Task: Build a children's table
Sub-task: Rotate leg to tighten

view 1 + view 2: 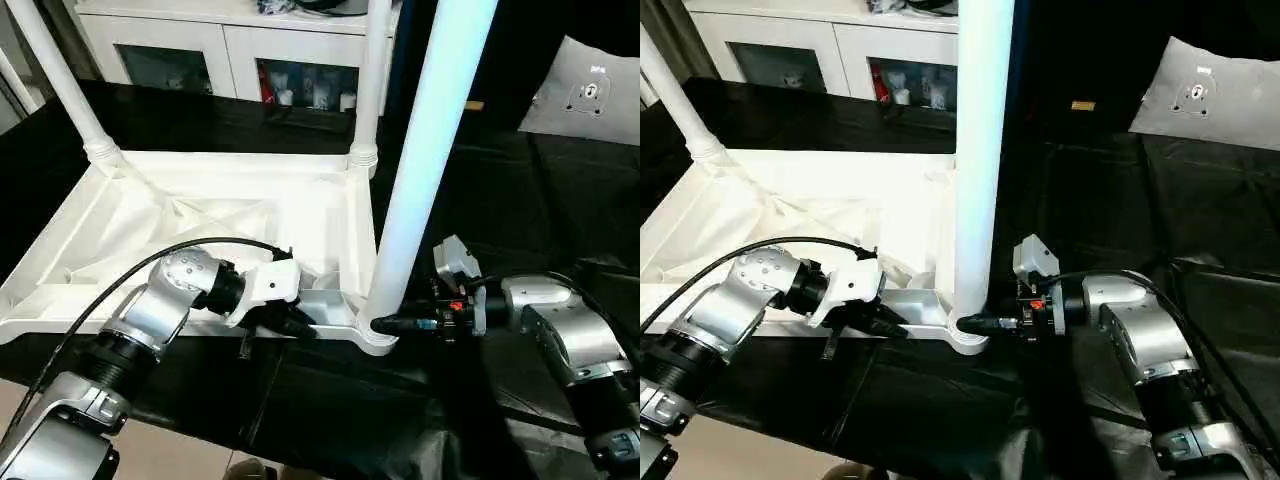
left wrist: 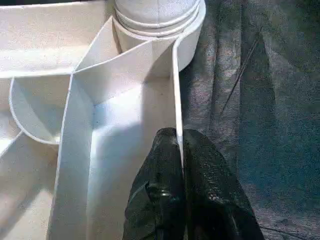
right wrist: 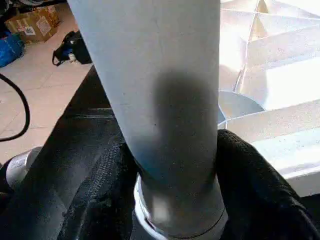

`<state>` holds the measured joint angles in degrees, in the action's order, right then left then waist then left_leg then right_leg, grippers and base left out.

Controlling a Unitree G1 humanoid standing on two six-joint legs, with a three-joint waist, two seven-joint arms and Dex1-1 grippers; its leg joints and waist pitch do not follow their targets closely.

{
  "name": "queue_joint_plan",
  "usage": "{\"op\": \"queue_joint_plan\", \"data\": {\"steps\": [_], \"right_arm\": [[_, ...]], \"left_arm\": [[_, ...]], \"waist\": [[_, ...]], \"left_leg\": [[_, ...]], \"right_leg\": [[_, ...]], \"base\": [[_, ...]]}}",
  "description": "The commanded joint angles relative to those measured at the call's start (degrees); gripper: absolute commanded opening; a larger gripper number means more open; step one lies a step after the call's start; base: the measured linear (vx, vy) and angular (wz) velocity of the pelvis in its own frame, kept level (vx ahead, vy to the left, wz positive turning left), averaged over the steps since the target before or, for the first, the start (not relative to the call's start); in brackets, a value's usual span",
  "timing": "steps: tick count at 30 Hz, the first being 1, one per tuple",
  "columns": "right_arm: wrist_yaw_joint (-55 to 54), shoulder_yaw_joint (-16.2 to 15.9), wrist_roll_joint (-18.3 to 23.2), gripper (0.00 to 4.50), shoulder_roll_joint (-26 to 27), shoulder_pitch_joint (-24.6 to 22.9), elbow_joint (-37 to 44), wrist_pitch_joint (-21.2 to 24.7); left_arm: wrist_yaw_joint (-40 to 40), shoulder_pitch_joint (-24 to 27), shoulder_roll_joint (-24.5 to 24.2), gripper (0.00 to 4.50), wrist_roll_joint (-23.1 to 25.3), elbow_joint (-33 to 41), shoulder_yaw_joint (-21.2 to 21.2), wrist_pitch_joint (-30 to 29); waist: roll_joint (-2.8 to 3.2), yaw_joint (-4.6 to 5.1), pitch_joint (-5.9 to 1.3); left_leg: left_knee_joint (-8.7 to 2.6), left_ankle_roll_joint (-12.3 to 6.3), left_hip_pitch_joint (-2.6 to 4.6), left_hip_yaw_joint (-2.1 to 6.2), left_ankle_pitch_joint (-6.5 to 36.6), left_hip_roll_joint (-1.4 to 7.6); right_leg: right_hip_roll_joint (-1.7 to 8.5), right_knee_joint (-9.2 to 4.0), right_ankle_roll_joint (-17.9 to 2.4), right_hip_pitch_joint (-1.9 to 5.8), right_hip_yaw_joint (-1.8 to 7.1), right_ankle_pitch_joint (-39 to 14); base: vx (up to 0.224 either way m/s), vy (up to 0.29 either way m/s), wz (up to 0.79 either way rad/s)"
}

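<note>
The children's table's white tabletop [image 1: 200, 215] lies upside down on a black cloth, ribbed side up. Three white legs stand in its corner sockets: one at the far left [image 1: 60, 80], one at the far right [image 1: 372, 80], and a near one [image 1: 420, 170] in the near right socket [image 1: 375, 338]. My left gripper [image 1: 300, 325] is shut on the tabletop's thin near rim [image 2: 176, 100], one finger on each side. My right gripper [image 1: 385, 325] holds the near leg [image 3: 160, 100] just above the socket, with its fingers [image 3: 250, 170] pressed against both sides.
A white cabinet with glass doors [image 1: 230, 50] stands behind the work. A grey cushion [image 1: 590, 95] lies at the far right on the black cloth [image 1: 520, 200]. Cardboard boxes [image 3: 30, 25] and a black bag sit on the floor beyond.
</note>
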<state>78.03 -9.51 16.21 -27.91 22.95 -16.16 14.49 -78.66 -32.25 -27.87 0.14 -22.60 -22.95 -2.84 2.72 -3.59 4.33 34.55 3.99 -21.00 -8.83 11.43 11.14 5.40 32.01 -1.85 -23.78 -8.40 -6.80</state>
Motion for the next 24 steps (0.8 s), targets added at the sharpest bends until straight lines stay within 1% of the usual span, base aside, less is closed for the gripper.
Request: {"op": "queue_joint_plan", "data": {"steps": [1, 3, 4, 5, 6, 7, 8, 9, 10, 11, 12, 13, 14, 15, 16, 17, 18, 19, 20, 21, 22, 23, 24], "right_arm": [[1.5, -0.6, 1.1, 1.98, -0.5, 0.7, 0.1, 0.8], [1.6, -0.7, 1.3, 1.97, -0.4, 0.5, 0.4, 1.2], [0.2, -0.9, 1.6, 1.97, 0.3, -0.2, 1.6, 2.1], [-0.8, -1.1, 1.5, 1.97, 0.8, -0.5, 2.3, 3.2], [-0.8, -1.1, 1.5, 1.97, 0.8, -0.5, 2.3, 3.2], [-0.8, -1.1, 1.5, 1.97, 0.8, -0.5, 2.3, 3.2], [-10.4, -0.7, -0.7, 1.97, 5.1, -0.9, 2.9, 5.7], [-10.4, -0.7, -0.7, 1.97, 5.1, -0.9, 2.9, 5.7], [-18.4, 0.6, -1.9, 1.97, 9.3, -0.6, 2.6, 7.2], [-26.4, 2.1, -2.7, 1.96, 13.9, -0.3, 2.2, 8.3], [-30.7, 2.8, -3.4, 1.96, 16.3, 0.0, 1.9, 8.6], [-30.7, 2.8, -3.4, 1.96, 16.3, 0.0, 1.9, 8.6], [-34.2, 3.3, -4.0, 1.96, 18.2, 0.3, 1.5, 8.7], [-37.0, 3.6, -4.5, 1.96, 19.8, 0.6, 1.3, 9.0], [-40.8, 4.3, -5.3, 1.96, 21.8, 1.0, 0.9, 9.3], [-44.4, 4.9, -6.0, 1.96, 23.6, 1.4, 0.6, 9.8], [-49.6, 5.6, -7.0, 1.96, 26.3, 1.9, 0.5, 10.6], [-50.6, 5.7, -7.3, 1.96, 26.9, 1.9, 0.7, 11.0], [-55.1, 6.2, -9.1, 1.96, 28.9, 2.3, 0.4, 11.2], [-57.0, 6.3, -10.3, 1.96, 29.9, 2.3, 0.2, 10.4], [-57.0, 6.3, -10.5, 1.96, 30.1, 2.1, -0.2, 9.0], [-57.0, 6.5, -10.6, 2.31, 29.7, 1.8, -0.4, 7.3], [-57.1, 6.5, -10.8, 2.52, 29.4, 1.6, -0.5, 6.6]], "left_arm": [[-2.6, -0.3, -0.1, 0.0, -0.4, 2.4, -1.2, 0.9], [-2.4, -0.2, -0.1, 0.0, -0.5, 2.6, -1.0, 0.5], [-1.2, -0.1, 0.8, 0.0, -1.2, 2.9, -0.3, -1.4], [0.0, -0.2, 1.5, 0.0, -1.3, 2.8, 0.1, -2.0], [0.0, -0.2, 1.5, 0.0, -1.3, 2.8, 0.1, -2.0], [0.0, -0.2, 1.5, 0.0, -1.3, 2.8, 0.1, -2.0], [6.2, -0.8, 4.9, 0.0, -1.2, 2.6, 1.7, -6.3], [6.2, -0.8, 4.9, 0.0, -1.2, 2.6, 1.7, -6.3], [11.2, -1.5, 7.8, 0.0, -1.2, 2.2, 3.0, -9.7], [16.5, -2.4, 10.9, 0.0, -1.0, 1.5, 4.2, -12.6], [19.8, -3.1, 12.7, 0.0, -0.6, 0.7, 4.9, -14.1], [19.8, -3.1, 12.7, 0.0, -0.6, 0.7, 4.9, -14.1], [22.1, -3.7, 14.1, 0.0, -0.3, -0.1, 5.3, -15.0], [24.3, -4.3, 15.3, 0.0, 0.2, -0.7, 5.6, -15.8], [27.0, -5.0, 16.6, 0.0, 0.8, -1.7, 6.0, -16.2], [29.1, -5.5, 17.8, 0.0, 1.2, -2.5, 6.3, -16.6], [33.0, -6.3, 19.9, 0.0, 1.9, -3.5, 7.0, -17.1], [33.8, -6.4, 20.3, 0.0, 2.1, -3.5, 7.2, -17.4], [35.9, -6.6, 22.0, 0.0, 2.5, -3.4, 7.7, -18.3], [36.9, -6.7, 23.1, 0.0, 2.9, -3.1, 8.0, -18.8], [37.4, -6.6, 23.6, 0.0, 3.1, -3.0, 8.0, -18.8], [37.5, -6.5, 23.7, 0.0, 3.5, -2.7, 7.6, -18.8], [37.4, -6.4, 23.6, 0.0, 3.6, -2.5, 7.3, -18.8]], "waist": [[-0.93, 0.05, -4.43], [-0.93, 0.11, -4.34], [-0.99, 0.13, -4.36], [-0.99, 0.18, -4.29], [-0.97, 0.08, -4.31], [-1.01, 0.15, -4.27], [-0.56, 0.18, -4.24], [-0.66, 0.32, -4.02], [-0.72, 0.56, -3.92], [-0.76, 1.01, -3.67], [-0.9, 1.55, -3.6], [-0.83, 1.89, -3.64], [-0.88, 2.42, -3.68], [-0.77, 2.66, -3.71], [-0.64, 3.22, -3.74], [-0.27, 3.68, -3.84], [-0.51, 4.26, -3.95], [-0.46, 4.39, -3.96], [-0.44, 4.51, -4.01], [-0.44, 4.57, -4.01], [-0.3, 4.66, -3.97], [-0.57, 4.53, -4.09], [-0.48, 4.4, -4.16]], "left_leg": [[-3.92, -5.86, 0.17, -0.09, 8.6, 2.02], [-3.94, -5.82, 0.13, -0.1, 8.7, 2.0], [-3.96, -5.71, 0.17, -0.11, 8.6, 2.03], [-3.98, -5.76, 0.15, -0.11, 8.7, 2.03], [-3.95, -5.68, 0.23, -0.11, 8.8, 1.99], [-3.97, -5.66, 0.12, -0.08, 8.8, 1.97], [-3.96, -5.4, 0.24, -0.1, 9.1, 1.96], [-4.06, -4.94, 0.23, -0.11, 9.0, 1.98], [-4.08, -4.14, 0.29, 0.01, 10.7, 1.7], [-4.01, -2.9, 0.45, -0.07, 11.4, 1.43], [-3.91, -1.66, 0.42, 0.15, 12.1, 1.01], [-3.86, -1.28, 0.38, 0.23, 12.5, 0.95], [-3.81, -1.53, 0.29, 0.4, 13.4, 0.86], [-3.86, -1.81, 0.31, 0.44, 13.6, 0.9], [-3.92, -2.4, 0.11, 0.52, 13.7, 0.97], [-3.94, -2.64, 0.31, 0.63, 13.9, 1.06], [-3.97, -3.03, 0.01, 0.6, 13.1, 0.98], [-4.05, -3.07, 0.02, 0.67, 12.9, 1.06], [-3.98, -3.52, 0.24, 0.56, 12.8, 1.01], [-3.99, -3.7, 0.17, 0.58, 12.6, 1.02], [-4.07, -3.86, 0.06, 0.54, 12.1, 1.11], [-4.01, -4.34, 0.08, 0.47, 11.9, 1.02], [-4.03, -4.94, 0.02, 0.49, 11.2, 1.11]], "right_leg": [[3.41, -3.57, -8.2, 3.86, 3.27, -23.3], [3.37, -3.62, -8.0, 3.84, 3.28, -23.4], [3.34, -3.53, -8.0, 3.87, 3.3, -23.3], [3.27, -3.63, -8.0, 3.83, 3.28, -23.5], [3.35, -3.7, -7.9, 3.84, 3.26, -23.8], [3.37, -3.69, -7.8, 3.88, 3.25, -24.1], [3.4, -3.84, -7.6, 3.78, 3.25, -24.8], [3.21, -3.91, -7.4, 3.67, 3.28, -24.9], [3.32, -4.35, -6.6, 3.75, 2.9, -27.9], [3.24, -4.92, -5.3, 3.47, 2.63, -31.1], [3.37, -5.46, -3.7, 3.61, 2.06, -34.2], [3.34, -5.58, -3.0, 3.62, 1.91, -35.0], [3.28, -5.93, -1.7, 3.71, 1.65, -35.8], [3.33, -6.06, -1.6, 3.72, 1.6, -35.5], [3.31, -6.06, -1.9, 3.78, 1.66, -33.8], [3.29, -6.05, -2.5, 3.68, 1.55, -32.5], [3.21, -5.88, -3.2, 3.8, 1.66, -30.4], [3.19, -5.76, -3.7, 3.76, 1.71, -29.7], [3.15, -5.82, -4.2, 3.68, 1.85, -28.6], [3.19, -5.62, -4.5, 3.73, 1.93, -27.9], [3.22, -5.53, -4.9, 3.69, 2.0, -27.2], [3.25, -5.5, -5.0, 3.83, 2.04, -26.7], [3.31, -5.2, -5.4, 3.9, 2.24, -25.4]], "base": [[0.0, 0.0, 0.0], [0.0, 0.0, 0.0], [0.0, 0.0, 0.0], [0.0, 0.0, 0.0], [0.0, 0.0, 0.0], [0.0, 0.0, 0.0], [0.0, 0.0, 0.0], [0.0, 0.0, 0.0], [0.0, 0.0, 0.0], [0.0, 0.0, 0.0], [0.0, 0.0, 0.0], [0.0, 0.0, 0.0], [0.0, 0.0, 0.0], [0.0, 0.0, 0.0], [0.0, 0.0, 0.0], [0.0, 0.0, 0.0], [0.0, 0.0, 0.0], [0.0, 0.0, 0.0], [0.0, 0.0, 0.0], [0.0, 0.0, 0.0], [0.0, 0.0, 0.0], [0.0, 0.0, 0.0], [0.0, 0.0, 0.0]]}}
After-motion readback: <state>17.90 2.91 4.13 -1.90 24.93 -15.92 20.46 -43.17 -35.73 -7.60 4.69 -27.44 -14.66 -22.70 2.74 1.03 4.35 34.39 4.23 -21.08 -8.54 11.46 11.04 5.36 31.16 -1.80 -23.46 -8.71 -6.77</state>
